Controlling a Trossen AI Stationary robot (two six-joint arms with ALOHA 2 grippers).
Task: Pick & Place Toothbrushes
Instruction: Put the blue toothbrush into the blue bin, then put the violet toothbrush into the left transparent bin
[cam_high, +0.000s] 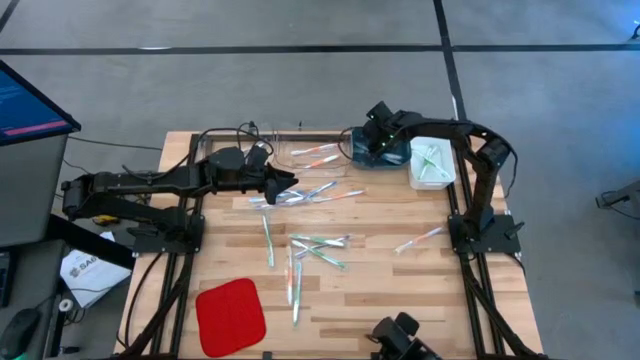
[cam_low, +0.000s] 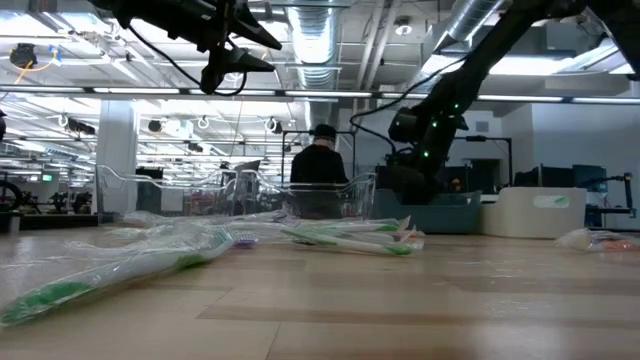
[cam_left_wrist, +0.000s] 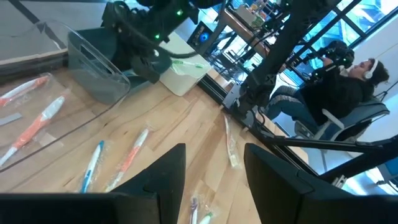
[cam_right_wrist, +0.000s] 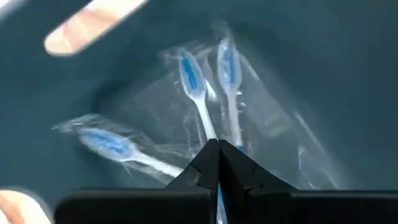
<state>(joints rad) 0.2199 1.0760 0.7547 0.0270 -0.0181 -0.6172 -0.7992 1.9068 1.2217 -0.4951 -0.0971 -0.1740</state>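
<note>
Toothbrushes (cam_high: 310, 245) lie scattered mid-surface. Right claw (cam_right_wrist: 217, 163), over the blue bin (cam_high: 385, 155), is clamped on a wrapped blue toothbrush (cam_right_wrist: 200, 102). Left claw (cam_left_wrist: 214, 171) hovers, fingers apart. Risk: the slippery wrapper could snag during release.

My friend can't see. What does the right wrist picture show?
The right gripper, fingers shut on a blue toothbrush in clear wrap, is inside a dark blue-grey bin. Two more wrapped blue toothbrushes lie below it on the bin's floor.
</note>
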